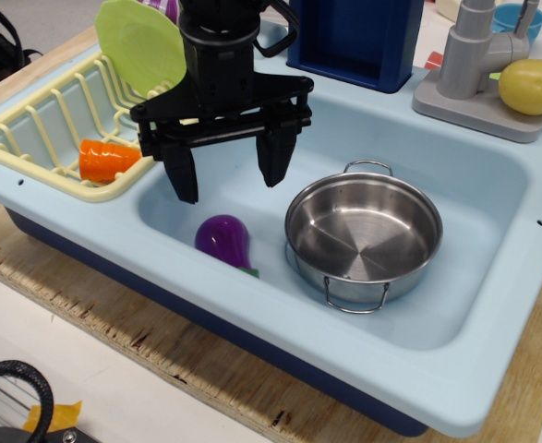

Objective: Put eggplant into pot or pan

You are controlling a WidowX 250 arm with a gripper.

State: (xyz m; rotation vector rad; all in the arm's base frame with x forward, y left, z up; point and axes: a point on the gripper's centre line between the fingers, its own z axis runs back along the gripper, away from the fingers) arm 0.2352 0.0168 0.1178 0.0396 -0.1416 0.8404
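The purple eggplant (222,240) lies on the floor of the light blue sink (474,305), its green stem cap pointing toward the front right. The shiny steel pot (363,231) with two wire loop handles stands just right of it, empty. My black gripper (227,180) hangs open directly above and slightly behind the eggplant, its two fingers spread wide and holding nothing. The fingertips are a little above the eggplant and apart from it.
A yellow dish rack (40,120) at the left holds an orange cup (107,160) and a green plate (141,41). A grey faucet (478,55) and a yellow lemon-like toy (534,86) sit at the back right. A dark blue box (354,37) stands behind the sink.
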